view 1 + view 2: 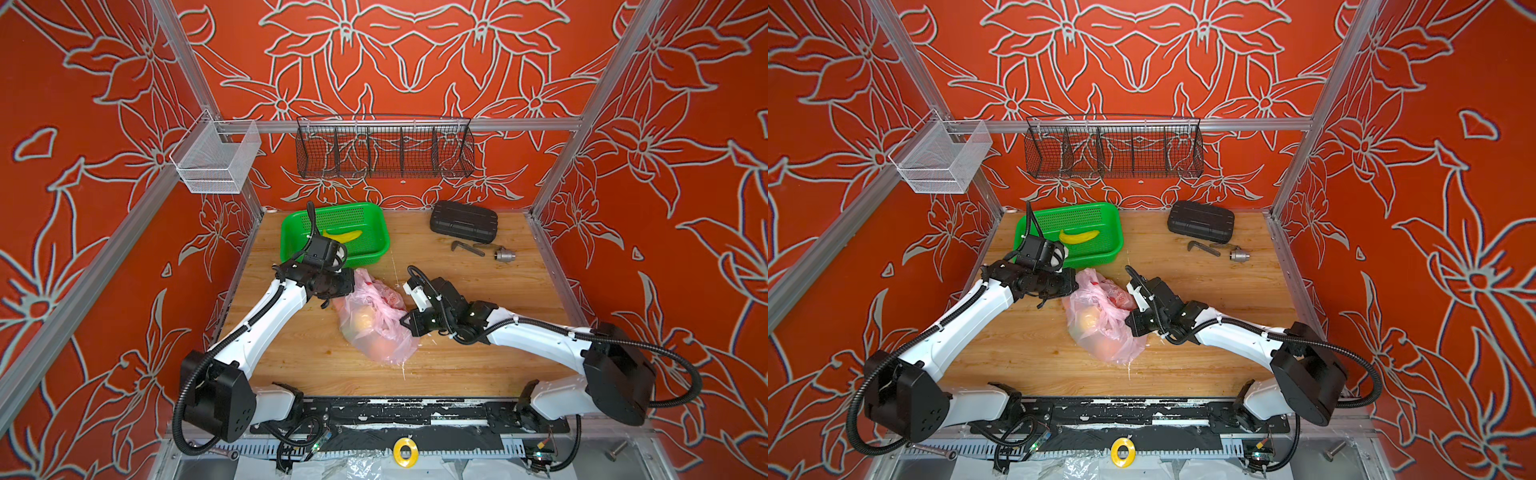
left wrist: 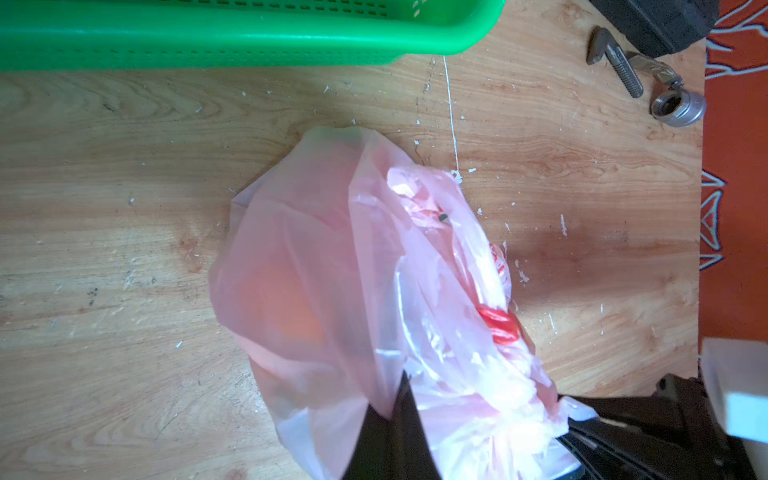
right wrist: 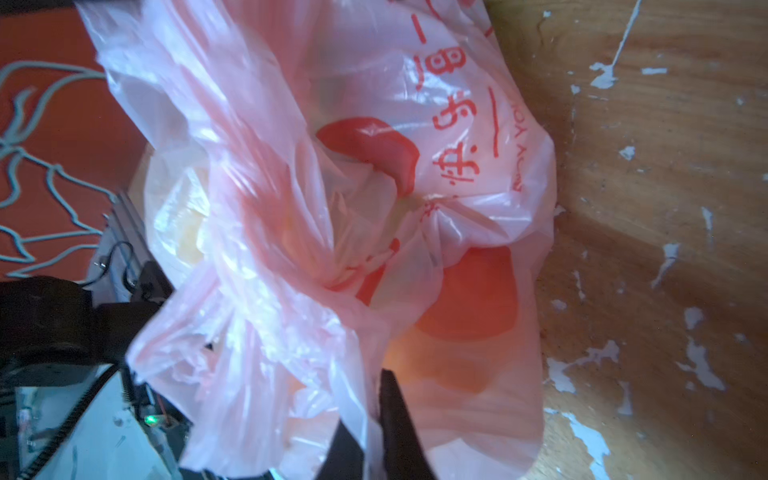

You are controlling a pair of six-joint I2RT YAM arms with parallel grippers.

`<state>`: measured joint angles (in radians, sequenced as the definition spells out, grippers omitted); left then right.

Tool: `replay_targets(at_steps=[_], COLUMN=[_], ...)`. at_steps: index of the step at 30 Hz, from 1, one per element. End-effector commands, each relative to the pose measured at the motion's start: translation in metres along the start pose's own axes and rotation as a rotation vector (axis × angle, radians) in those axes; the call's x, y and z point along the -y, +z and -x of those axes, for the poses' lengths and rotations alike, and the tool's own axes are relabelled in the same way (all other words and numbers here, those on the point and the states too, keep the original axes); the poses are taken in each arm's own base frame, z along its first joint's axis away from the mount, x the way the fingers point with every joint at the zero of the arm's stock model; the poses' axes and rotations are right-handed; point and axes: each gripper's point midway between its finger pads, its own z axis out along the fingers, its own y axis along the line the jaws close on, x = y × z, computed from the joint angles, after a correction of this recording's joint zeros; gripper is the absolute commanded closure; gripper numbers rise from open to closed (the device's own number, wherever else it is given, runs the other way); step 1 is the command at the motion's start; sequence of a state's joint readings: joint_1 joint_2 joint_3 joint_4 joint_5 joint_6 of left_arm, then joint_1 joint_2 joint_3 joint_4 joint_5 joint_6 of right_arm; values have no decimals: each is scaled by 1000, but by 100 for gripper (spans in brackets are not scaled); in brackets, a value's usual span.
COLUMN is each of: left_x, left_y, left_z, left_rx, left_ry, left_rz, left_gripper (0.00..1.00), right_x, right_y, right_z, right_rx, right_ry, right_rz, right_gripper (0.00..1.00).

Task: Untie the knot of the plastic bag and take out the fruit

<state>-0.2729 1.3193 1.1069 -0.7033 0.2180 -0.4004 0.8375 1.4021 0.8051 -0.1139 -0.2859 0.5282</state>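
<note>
We find left gripper (image 2: 392,401) clenched on film of plastic bag (image 1: 388,340). Film also runs through right gripper (image 3: 372,409); grasping or released, we cannot tell. Just ahead of it, knot (image 3: 336,270) looks tied. Fruit (image 1: 363,321) inside bag; untying and extraction both outstanding.

The plastic bag (image 1: 374,324) lies between the left claw (image 2: 392,415) and right claw (image 3: 374,415), before the basket (image 1: 368,257).

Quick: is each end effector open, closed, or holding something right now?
Left end effector: closed, pinching a fold of the plastic bag.
Right end effector: bag film lies between its fingers; whether it grips cannot be told.
</note>
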Motion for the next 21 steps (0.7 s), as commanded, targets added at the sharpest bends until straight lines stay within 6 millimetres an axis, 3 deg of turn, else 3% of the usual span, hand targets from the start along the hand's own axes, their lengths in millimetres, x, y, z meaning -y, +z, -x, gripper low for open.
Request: replay_targets(at_steps=[1,5,12,17,21], left_x=[7,9,9,7,6], left_y=[-2,-1,-4,-5,-5], left_z=[3,3,4,5,8], left_rx=[12,0,9,14,23], left_ry=[10,11,8,1,-7], left_rz=[-52,-57,-53,-45,-37], left_gripper=[100,100,100,100,100], right_x=[6,-8,-44,-68,-69], right_y=[-13,-38,-64,-51,-28], right_z=[-1,27,61,65,68], right_rx=[-1,113,189,134,73], right_ry=[-18,-111,-325,-452,-513], right_rz=[-50,-45,-3,13,-58], right_gripper=[64,49,45,45,46])
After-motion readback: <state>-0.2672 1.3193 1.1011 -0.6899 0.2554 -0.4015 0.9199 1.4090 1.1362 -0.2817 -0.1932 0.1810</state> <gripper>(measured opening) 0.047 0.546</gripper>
